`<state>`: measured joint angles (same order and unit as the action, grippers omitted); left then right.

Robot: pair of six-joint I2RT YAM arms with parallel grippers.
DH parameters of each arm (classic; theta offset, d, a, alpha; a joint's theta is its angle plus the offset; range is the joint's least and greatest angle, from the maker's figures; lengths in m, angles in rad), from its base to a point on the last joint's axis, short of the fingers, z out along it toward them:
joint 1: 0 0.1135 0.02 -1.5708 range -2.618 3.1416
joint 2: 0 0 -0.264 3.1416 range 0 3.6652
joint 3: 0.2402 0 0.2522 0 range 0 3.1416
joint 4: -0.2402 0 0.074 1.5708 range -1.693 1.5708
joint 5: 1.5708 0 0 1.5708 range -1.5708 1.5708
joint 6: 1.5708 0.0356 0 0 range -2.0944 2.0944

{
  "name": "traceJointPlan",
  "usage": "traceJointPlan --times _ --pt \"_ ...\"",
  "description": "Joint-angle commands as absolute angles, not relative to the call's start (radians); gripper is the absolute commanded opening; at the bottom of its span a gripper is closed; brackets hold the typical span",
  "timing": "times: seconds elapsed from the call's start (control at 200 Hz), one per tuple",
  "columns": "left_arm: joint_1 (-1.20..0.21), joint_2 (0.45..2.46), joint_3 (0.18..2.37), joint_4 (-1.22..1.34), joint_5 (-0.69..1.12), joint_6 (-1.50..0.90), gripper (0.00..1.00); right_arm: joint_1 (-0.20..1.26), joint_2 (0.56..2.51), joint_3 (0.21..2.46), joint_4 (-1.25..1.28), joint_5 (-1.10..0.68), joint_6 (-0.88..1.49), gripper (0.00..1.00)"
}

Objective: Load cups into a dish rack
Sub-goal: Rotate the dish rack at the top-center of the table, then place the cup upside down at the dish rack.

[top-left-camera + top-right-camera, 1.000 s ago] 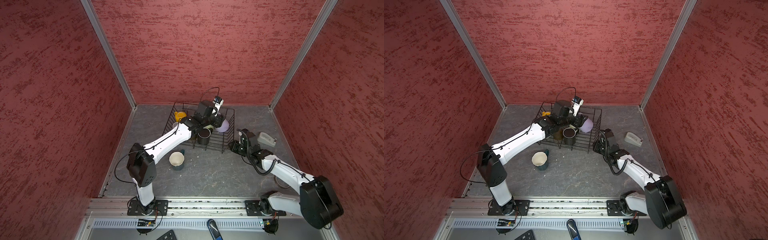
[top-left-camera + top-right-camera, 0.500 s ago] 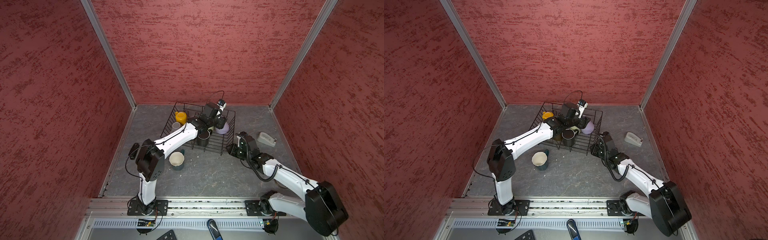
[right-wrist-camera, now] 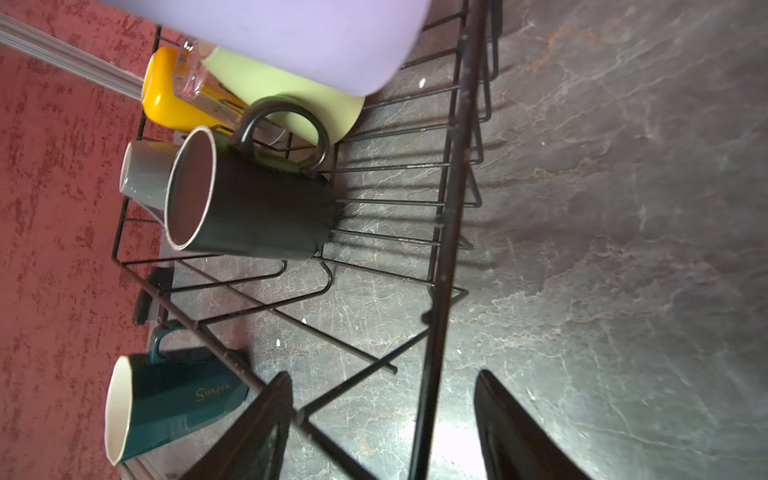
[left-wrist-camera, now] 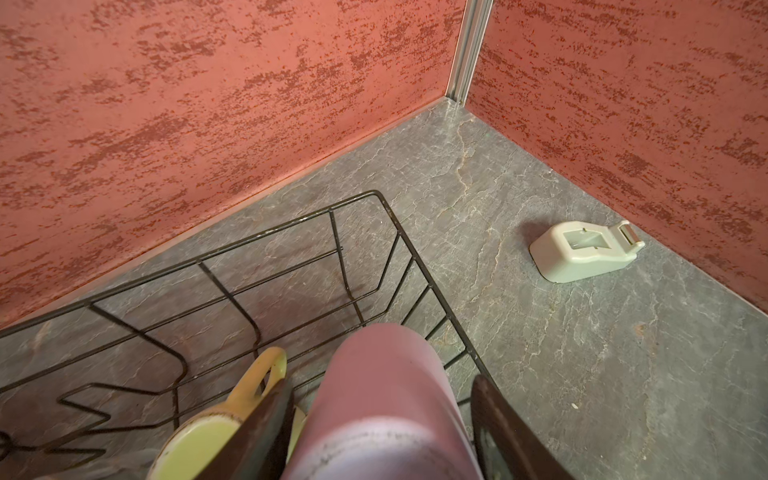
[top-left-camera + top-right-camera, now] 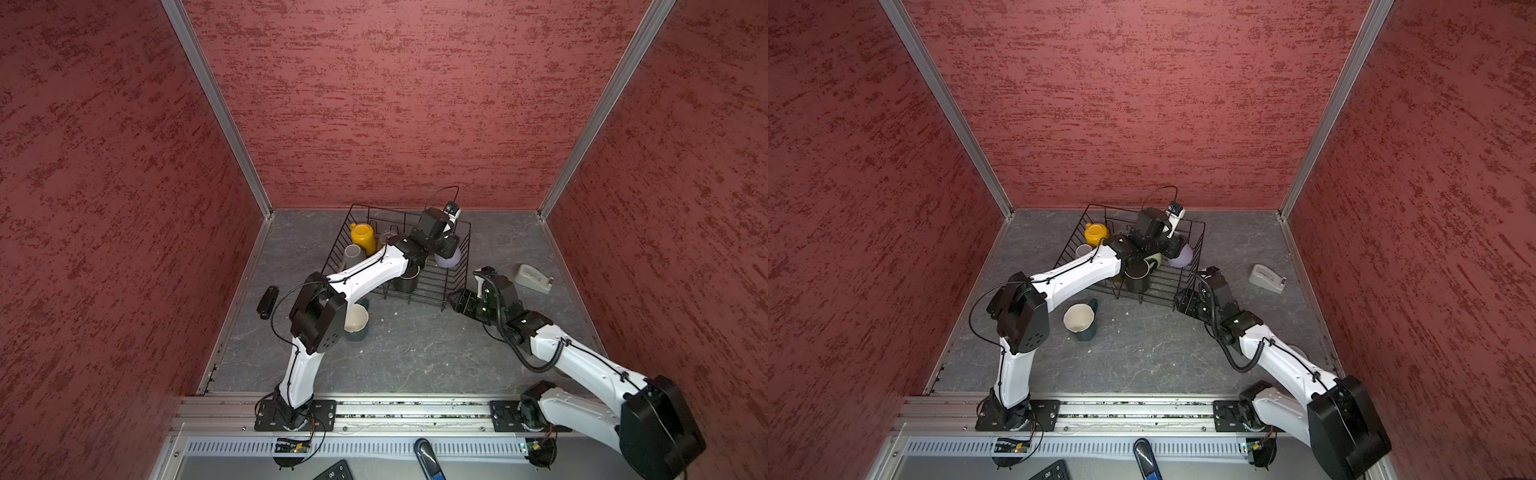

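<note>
We look down on a grey tabletop (image 5: 415,357) enclosed by red walls. At far left lies a small black bar-shaped object (image 5: 267,302). Next, a teal mug (image 5: 356,323) stands upright on the tabletop, just outside the near side of the dish rack (image 5: 432,286).

Inside this black wire rack, from the left, are a grey mug (image 5: 353,254), a yellow mug (image 5: 364,235), a clear glass (image 3: 195,79), an upright black mug (image 5: 405,283) and a pale green mug (image 5: 1156,258).

The left end effector (image 4: 382,380) reaches over the rack's right part and is closed around a tilted lilac tumbler (image 5: 449,261). We cannot tell whether the tumbler touches the wires.

The right end effector (image 3: 382,386) sits at the rack's near right corner. Its fingers are spread and hold nothing, and rack wires pass between them.

Farther right, a pale tape dispenser (image 5: 534,279) lies on the tabletop.
</note>
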<state>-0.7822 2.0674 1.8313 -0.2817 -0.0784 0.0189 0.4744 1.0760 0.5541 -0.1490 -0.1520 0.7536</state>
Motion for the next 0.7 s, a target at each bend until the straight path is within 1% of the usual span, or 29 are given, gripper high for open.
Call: traceJointPlan --times 0.0,0.21,0.506,0.601,0.671,0.696 --pt "-0.786 2.105 1.881 -0.307 -0.099 0.043 0.0 0.48 1.027 0.552 -0.194 -0.127 0.767 0.76" --pt "-0.79 2.147 1.91 -0.324 -0.137 0.062 0.0 0.479 0.938 0.558 -0.26 -0.097 0.778 0.82" --pt "-0.791 2.201 1.946 -0.333 -0.17 0.081 0.0 0.477 0.846 0.577 -0.307 -0.066 0.794 0.88" --pt "-0.793 2.219 1.964 -0.344 -0.167 0.08 0.11 0.476 0.838 0.584 -0.317 -0.062 0.794 0.89" --pt "-0.794 2.228 1.973 -0.357 -0.162 0.08 0.24 0.478 0.831 0.586 -0.323 -0.058 0.795 0.89" --pt "-0.795 2.23 1.977 -0.361 -0.162 0.081 0.27 0.476 0.828 0.589 -0.324 -0.055 0.796 0.89"
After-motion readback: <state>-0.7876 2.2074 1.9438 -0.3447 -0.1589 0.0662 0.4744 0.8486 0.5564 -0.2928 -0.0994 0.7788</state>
